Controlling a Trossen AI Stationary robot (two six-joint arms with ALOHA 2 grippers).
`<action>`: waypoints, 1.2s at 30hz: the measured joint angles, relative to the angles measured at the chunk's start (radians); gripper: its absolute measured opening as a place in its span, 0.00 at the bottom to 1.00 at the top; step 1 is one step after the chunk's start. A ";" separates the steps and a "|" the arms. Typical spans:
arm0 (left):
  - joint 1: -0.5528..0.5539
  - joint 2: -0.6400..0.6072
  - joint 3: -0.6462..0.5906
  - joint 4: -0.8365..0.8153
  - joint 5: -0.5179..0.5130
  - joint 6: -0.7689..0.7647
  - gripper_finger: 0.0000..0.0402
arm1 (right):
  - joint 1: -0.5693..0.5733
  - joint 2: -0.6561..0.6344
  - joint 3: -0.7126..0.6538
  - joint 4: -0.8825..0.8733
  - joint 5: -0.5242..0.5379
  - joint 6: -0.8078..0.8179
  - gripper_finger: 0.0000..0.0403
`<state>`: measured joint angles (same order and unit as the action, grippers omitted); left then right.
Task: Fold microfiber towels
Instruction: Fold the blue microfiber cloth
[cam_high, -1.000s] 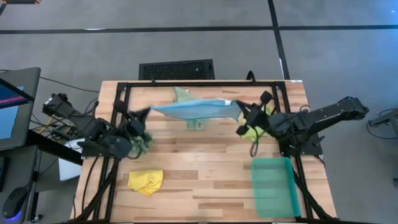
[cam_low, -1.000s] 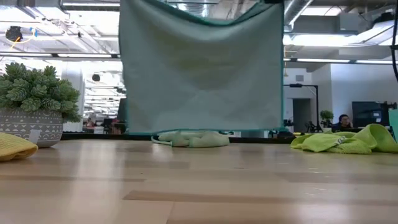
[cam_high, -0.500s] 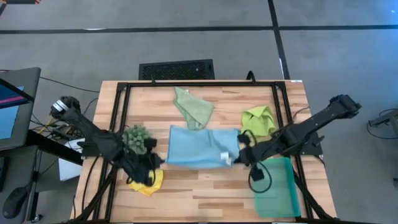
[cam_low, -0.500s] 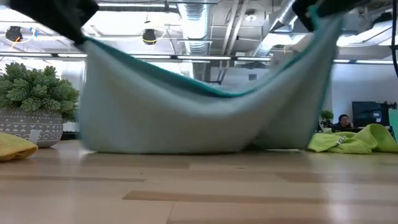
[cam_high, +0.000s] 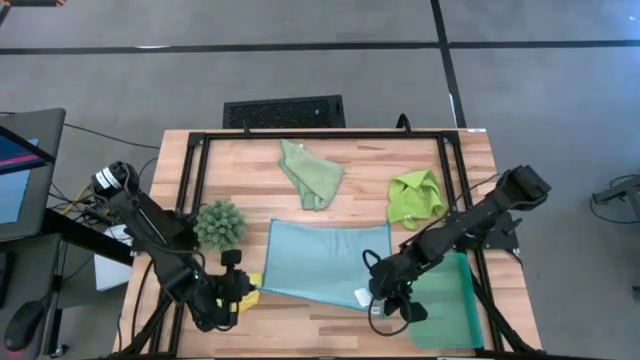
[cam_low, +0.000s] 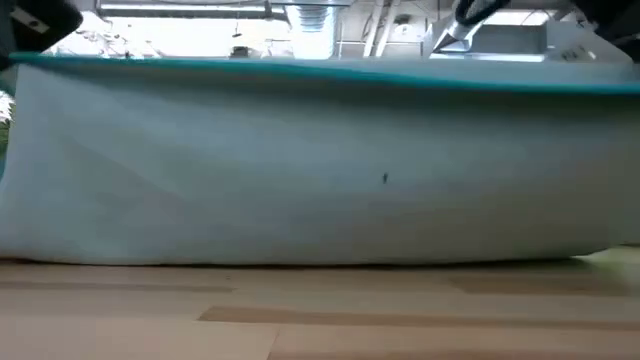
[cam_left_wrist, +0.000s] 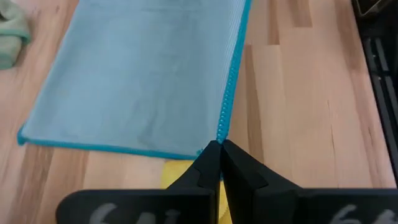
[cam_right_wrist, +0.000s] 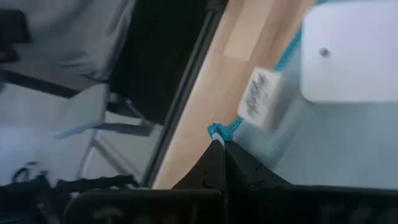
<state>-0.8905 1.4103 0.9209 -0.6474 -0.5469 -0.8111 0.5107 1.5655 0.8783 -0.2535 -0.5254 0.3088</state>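
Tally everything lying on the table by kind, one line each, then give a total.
Microfiber towels: 4 – light blue towel, sage green towel, lime green towel, yellow towel mostly hidden under the left gripper
Spiky dark-green clump: 1
Teal tray: 1
Total: 6

You're looking at a wooden plank worktop (cam_high: 330, 320) inside a black frame (cam_high: 320, 133). On it: light blue towel (cam_high: 325, 262) mid-front with its front edge held up by both grippers, sage green towel (cam_high: 310, 173) bunched at the back, lime green towel (cam_high: 415, 196) crumpled right, yellow towel (cam_high: 250, 293) mostly hidden front left, spiky green clump (cam_high: 220, 223) left, teal tray (cam_high: 445, 305) front right.
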 joint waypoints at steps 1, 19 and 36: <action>0.000 0.005 -0.003 -0.004 0.000 -0.012 0.00 | 0.000 0.005 0.000 0.001 0.000 0.003 0.04; 0.116 0.065 -0.010 -0.038 -0.323 0.126 0.00 | -0.083 -0.175 0.001 -0.392 0.725 0.198 0.04; 0.266 0.039 0.025 -0.178 -0.458 0.104 0.00 | -0.097 -0.183 0.011 -0.518 1.005 0.242 0.03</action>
<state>-0.6240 1.4495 0.9459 -0.8255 -1.0054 -0.7067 0.4137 1.3827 0.8897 -0.7711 0.4792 0.5510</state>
